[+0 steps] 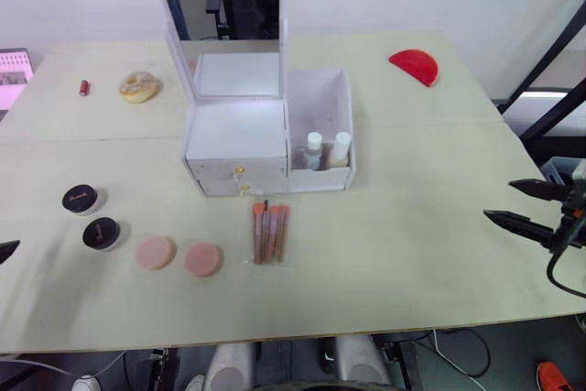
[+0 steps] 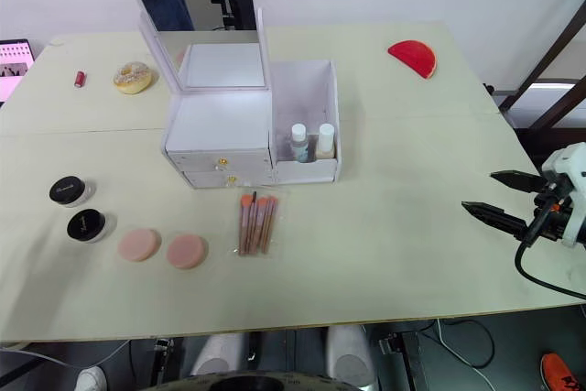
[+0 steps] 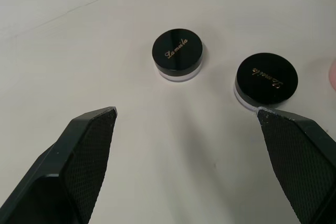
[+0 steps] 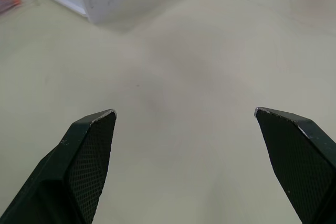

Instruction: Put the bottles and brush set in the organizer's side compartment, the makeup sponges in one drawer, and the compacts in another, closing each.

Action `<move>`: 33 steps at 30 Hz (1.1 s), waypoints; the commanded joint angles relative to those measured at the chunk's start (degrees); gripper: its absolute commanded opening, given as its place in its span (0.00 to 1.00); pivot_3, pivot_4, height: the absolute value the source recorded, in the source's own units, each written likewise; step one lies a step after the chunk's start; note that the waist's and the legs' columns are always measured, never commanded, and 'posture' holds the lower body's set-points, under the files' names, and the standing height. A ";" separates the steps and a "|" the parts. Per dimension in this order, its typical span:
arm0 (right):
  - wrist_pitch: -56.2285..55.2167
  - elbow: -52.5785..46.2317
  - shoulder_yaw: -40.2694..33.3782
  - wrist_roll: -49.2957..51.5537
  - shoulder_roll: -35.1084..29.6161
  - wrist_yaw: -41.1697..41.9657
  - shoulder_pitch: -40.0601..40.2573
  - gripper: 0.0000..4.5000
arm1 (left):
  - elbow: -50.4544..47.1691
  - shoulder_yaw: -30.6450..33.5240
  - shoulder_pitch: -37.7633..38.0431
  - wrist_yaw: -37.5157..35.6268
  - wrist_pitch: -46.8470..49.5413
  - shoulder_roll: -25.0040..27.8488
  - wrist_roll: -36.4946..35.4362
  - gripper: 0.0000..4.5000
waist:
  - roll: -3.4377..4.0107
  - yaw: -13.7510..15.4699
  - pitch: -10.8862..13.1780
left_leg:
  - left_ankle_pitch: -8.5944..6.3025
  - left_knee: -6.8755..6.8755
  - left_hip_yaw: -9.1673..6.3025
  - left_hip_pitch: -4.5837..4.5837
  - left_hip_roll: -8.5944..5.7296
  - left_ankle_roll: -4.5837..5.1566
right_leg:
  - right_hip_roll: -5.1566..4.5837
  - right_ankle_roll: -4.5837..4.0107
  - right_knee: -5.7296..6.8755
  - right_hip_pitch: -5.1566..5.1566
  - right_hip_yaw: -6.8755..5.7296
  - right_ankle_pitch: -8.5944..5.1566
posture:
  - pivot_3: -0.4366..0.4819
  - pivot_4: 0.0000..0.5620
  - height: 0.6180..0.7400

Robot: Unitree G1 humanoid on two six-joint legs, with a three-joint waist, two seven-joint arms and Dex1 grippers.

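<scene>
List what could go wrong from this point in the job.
1. The brush set lies flat in front of the organizer; standing it in the side compartment could knock the two bottles already upright there.
2. Both drawers look shut, with small knobs, so a pull might slide the organizer or shake its raised mirror lid.
3. The open left gripper hovers near the two compacts, which sit close together; grasping one may nudge the other.

The left gripper point(image 1: 5, 250) is cut by the picture's edge; one dark tip shows. The two bottles point(image 1: 327, 149) stand half hidden behind the organizer point(image 1: 265, 135) wall. The small red object point(image 1: 83, 88) is too small to name.
</scene>
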 commanded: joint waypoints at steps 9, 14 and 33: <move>7.16 -13.39 1.69 6.32 -0.56 -4.48 -2.00 1.00 | -7.82 -4.64 -5.70 0.23 2.87 -0.35 -2.80 1.00 | -0.01 0.07 -0.01 | 0.01 0.28 0.00 0.03 0.01 -0.03 | -0.05 0.21 0.01 0.12 0.01 -0.12 | 0.48 0.27 1.00; 11.96 -21.69 4.67 10.59 -0.61 -7.54 -4.50 1.00 | -15.65 -7.89 -6.53 0.18 5.46 -1.37 -4.71 1.00 | -0.05 0.05 -0.02 | 0.01 0.21 -0.01 0.02 0.01 -0.03 | -0.04 0.14 0.05 0.10 0.01 -0.06 | 0.48 0.27 1.00; 13.25 -36.20 37.78 7.07 7.30 -20.21 -16.62 1.00 | -44.90 -43.21 -24.48 9.31 19.38 -7.88 -11.87 1.00 | -0.14 1.33 -0.05 | 0.03 0.39 -0.12 0.05 -0.03 0.00 | 0.08 0.00 0.12 0.25 0.03 0.12 | 0.48 0.27 1.00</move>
